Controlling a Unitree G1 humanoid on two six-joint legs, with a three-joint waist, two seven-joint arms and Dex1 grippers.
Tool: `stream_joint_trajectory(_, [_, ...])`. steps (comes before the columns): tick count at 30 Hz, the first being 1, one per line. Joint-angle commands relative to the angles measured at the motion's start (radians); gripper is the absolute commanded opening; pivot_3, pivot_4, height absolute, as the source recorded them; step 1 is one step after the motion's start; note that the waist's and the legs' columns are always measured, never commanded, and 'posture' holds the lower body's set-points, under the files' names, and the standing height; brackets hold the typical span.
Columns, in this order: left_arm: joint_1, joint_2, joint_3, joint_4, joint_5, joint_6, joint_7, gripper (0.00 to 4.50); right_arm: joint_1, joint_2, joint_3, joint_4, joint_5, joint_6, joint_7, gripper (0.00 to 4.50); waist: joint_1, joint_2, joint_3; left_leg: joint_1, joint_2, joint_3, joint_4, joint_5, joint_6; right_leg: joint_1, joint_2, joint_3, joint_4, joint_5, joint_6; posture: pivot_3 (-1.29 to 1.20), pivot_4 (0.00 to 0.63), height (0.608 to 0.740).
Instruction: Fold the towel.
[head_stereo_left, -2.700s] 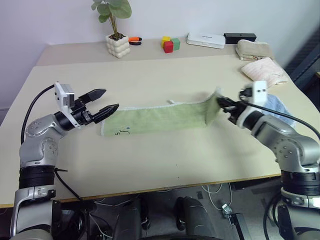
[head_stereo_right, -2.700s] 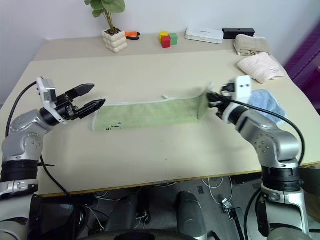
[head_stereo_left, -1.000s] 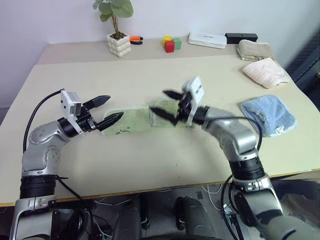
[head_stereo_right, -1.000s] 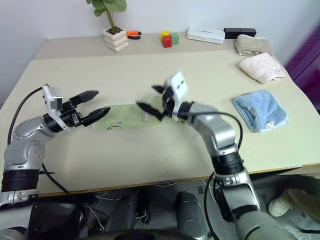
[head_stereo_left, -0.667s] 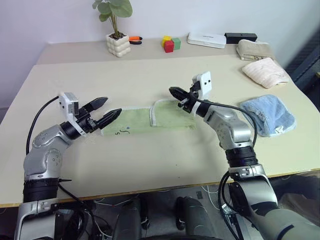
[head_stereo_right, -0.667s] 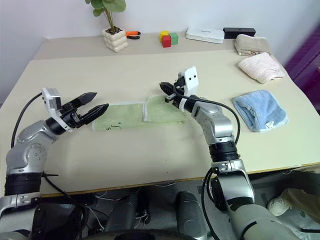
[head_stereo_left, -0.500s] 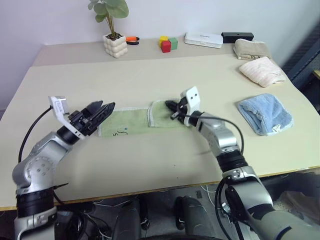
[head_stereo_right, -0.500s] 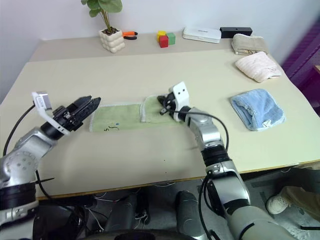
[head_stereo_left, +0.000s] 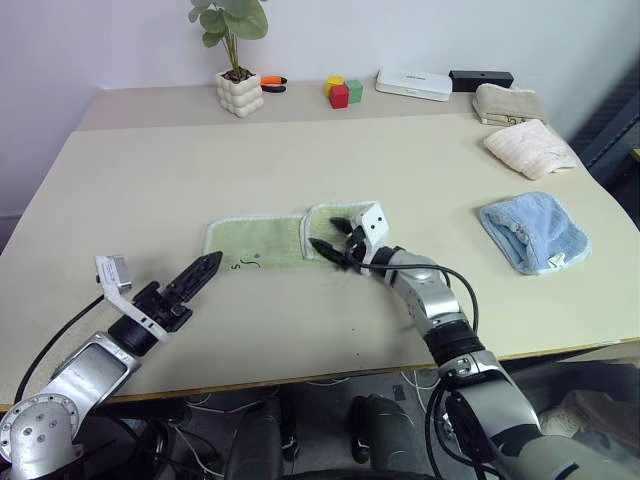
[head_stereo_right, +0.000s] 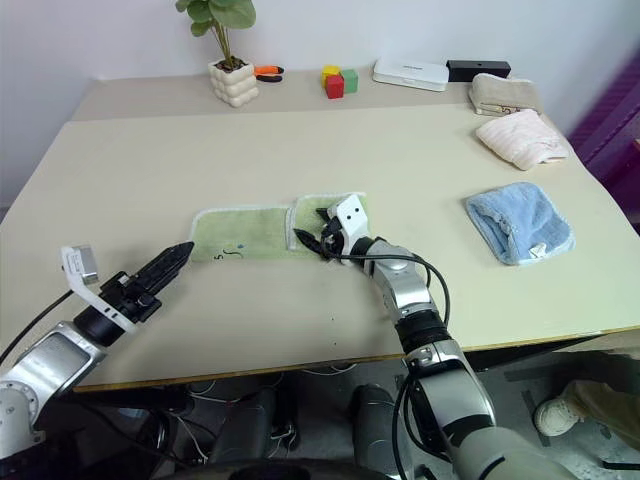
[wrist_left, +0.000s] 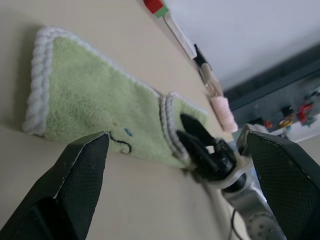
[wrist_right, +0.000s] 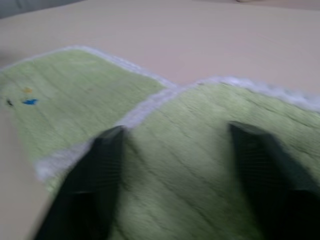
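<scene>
The light green towel (head_stereo_left: 258, 240) lies flat mid-table, its right end doubled over to the left as a flap (head_stereo_left: 345, 216) with a whitish edge. A small dark mark (head_stereo_left: 246, 263) shows near its front left. My right gripper (head_stereo_left: 328, 232) is open low over the flap, and its fingers (wrist_right: 95, 175) straddle green cloth without gripping it. My left gripper (head_stereo_left: 205, 268) hovers in front of the towel's left end, off the cloth. It is open, with its fingers (wrist_left: 82, 175) spread wide.
A light blue towel (head_stereo_left: 532, 232) lies to the right, with beige folded towels (head_stereo_left: 528, 148) behind it. Along the back stand a potted plant (head_stereo_left: 240, 92), coloured blocks (head_stereo_left: 340, 90), a white box (head_stereo_left: 412, 83) and a black box (head_stereo_left: 480, 78). The table's front edge (head_stereo_left: 300, 378) is close to my left arm.
My right gripper carried the towel's right end over to the left, laid it down and opened. My left arm drew back toward the table's front edge and rolled.
</scene>
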Motion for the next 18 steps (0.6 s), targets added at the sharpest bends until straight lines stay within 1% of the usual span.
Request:
stream_joint_trajectory(1, [0.022, -0.012, 0.005, -0.011, -0.065, -0.042, 0.08, 4.5, -0.008, -0.005, -0.002, -0.061, -0.007, 0.004, -0.004, 4.48, 0.0, 0.0, 0.0, 0.0, 0.0, 0.0, 0.0, 0.0, 0.0, 0.0, 0.0, 0.0, 0.0, 0.0, 0.0, 0.0, 0.15, 0.74])
stream_joint_trajectory(3, [0.04, -0.021, -0.01, -0.011, -0.077, -0.053, 0.133, 4.5, -0.014, -0.02, -0.02, -0.135, 0.028, 0.048, 0.017, 4.48, 0.0, 0.001, 0.0, -0.001, 0.0, 0.0, -0.001, 0.0, 0.0, -0.001, 0.0, 0.0, 0.0, 0.0, 0.0, 0.0, 0.15, 0.74])
stream_joint_trajectory(6, [0.07, -0.018, -0.034, -0.017, -0.093, -0.049, 0.186, 4.5, 0.002, -0.072, -0.02, -0.294, 0.106, 0.13, 0.126, 4.48, 0.003, 0.001, 0.001, -0.002, 0.0, 0.0, -0.001, 0.0, 0.0, -0.002, -0.001, 0.0, 0.0, 0.0, 0.0, 0.0, 0.15, 0.74])
stream_joint_trajectory(8, [0.102, -0.047, -0.048, -0.013, -0.156, -0.07, 0.254, 4.5, 0.009, -0.128, -0.047, -0.414, 0.184, 0.19, 0.199, 4.48, 0.004, 0.001, 0.001, -0.002, -0.001, 0.0, -0.001, -0.001, 0.002, -0.003, -0.001, 0.0, -0.001, 0.0, 0.0, 0.0, 0.15, 0.74])
stream_joint_trajectory(10, [0.14, -0.083, -0.062, -0.015, -0.193, -0.091, 0.291, 4.5, 0.014, -0.215, -0.088, -0.544, 0.293, 0.3, 0.279, 4.48, 0.006, 0.001, 0.001, -0.002, -0.001, 0.0, -0.002, -0.003, 0.005, -0.006, -0.002, 0.0, -0.002, 0.0, -0.001, 0.0, 0.15, 0.74])
stream_joint_trajectory(12, [0.141, -0.098, -0.065, 0.0, -0.211, -0.113, 0.308, 4.5, 0.032, -0.285, -0.097, -0.628, 0.343, 0.352, 0.329, 4.48, 0.009, 0.0, 0.0, -0.002, -0.002, 0.0, -0.003, -0.004, 0.006, -0.007, -0.006, 0.0, -0.003, 0.0, -0.001, 0.0, 0.15, 0.74])
stream_joint_trajectory(15, [0.109, -0.109, -0.066, 0.044, -0.224, -0.156, 0.324, 4.5, 0.082, -0.409, -0.083, -0.721, 0.358, 0.418, 0.396, 4.48, 0.015, 0.001, 0.0, 0.0, -0.002, 0.0, -0.005, -0.004, 0.006, -0.006, -0.006, -0.001, -0.004, -0.001, -0.002, 0.0, 0.15, 0.74])
stream_joint_trajectory(18, [0.064, -0.128, -0.082, 0.097, -0.235, -0.192, 0.387, 4.5, 0.101, -0.514, -0.103, -0.779, 0.395, 0.479, 0.451, 4.48, 0.029, 0.001, 0.0, 0.0, -0.002, 0.0, -0.007, -0.003, 0.005, -0.006, -0.005, -0.001, -0.008, 0.001, -0.005, 0.0, 0.15, 0.74])
